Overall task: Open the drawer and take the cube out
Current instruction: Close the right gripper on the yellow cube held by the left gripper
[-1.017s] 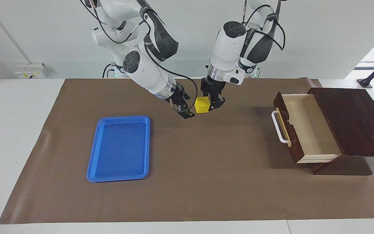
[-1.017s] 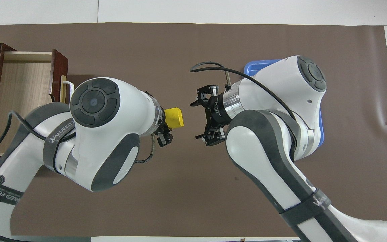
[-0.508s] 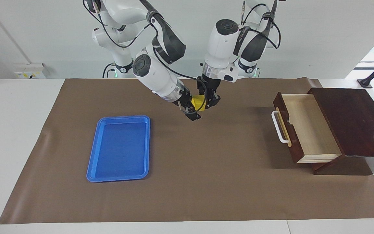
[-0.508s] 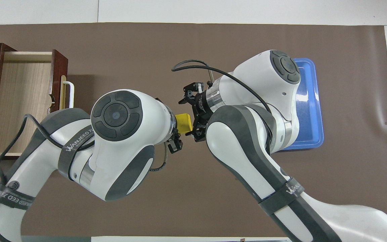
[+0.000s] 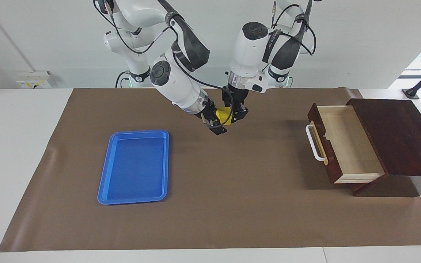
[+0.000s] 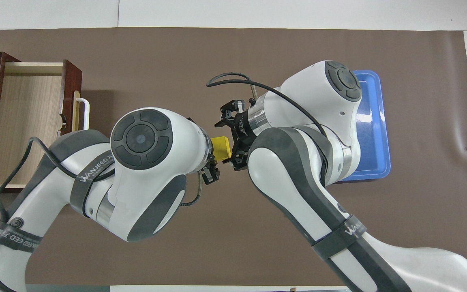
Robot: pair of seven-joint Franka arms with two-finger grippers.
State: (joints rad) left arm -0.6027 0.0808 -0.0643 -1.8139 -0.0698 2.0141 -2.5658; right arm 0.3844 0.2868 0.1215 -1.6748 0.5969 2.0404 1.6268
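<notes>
The yellow cube (image 5: 225, 115) is held up over the brown mat, nearer to the robots than the table's middle. My left gripper (image 5: 235, 114) is shut on it and points down. My right gripper (image 5: 218, 121) is open, and its fingers stand on either side of the cube's free end. In the overhead view the cube (image 6: 221, 147) shows between the right gripper's spread fingers (image 6: 226, 112). The drawer (image 5: 346, 143) is pulled out of its dark wooden box (image 5: 400, 135) at the left arm's end. Its pale inside is empty and its white handle (image 5: 314, 143) faces the table's middle.
A blue tray (image 5: 133, 166) lies empty on the brown mat (image 5: 232, 204) toward the right arm's end, and the right arm partly covers it in the overhead view (image 6: 374, 134). White table edges surround the mat.
Both grippers have come together over the mat. The right gripper closed the gap and now straddles the cube held by the left gripper. Little has moved in the last half second.
</notes>
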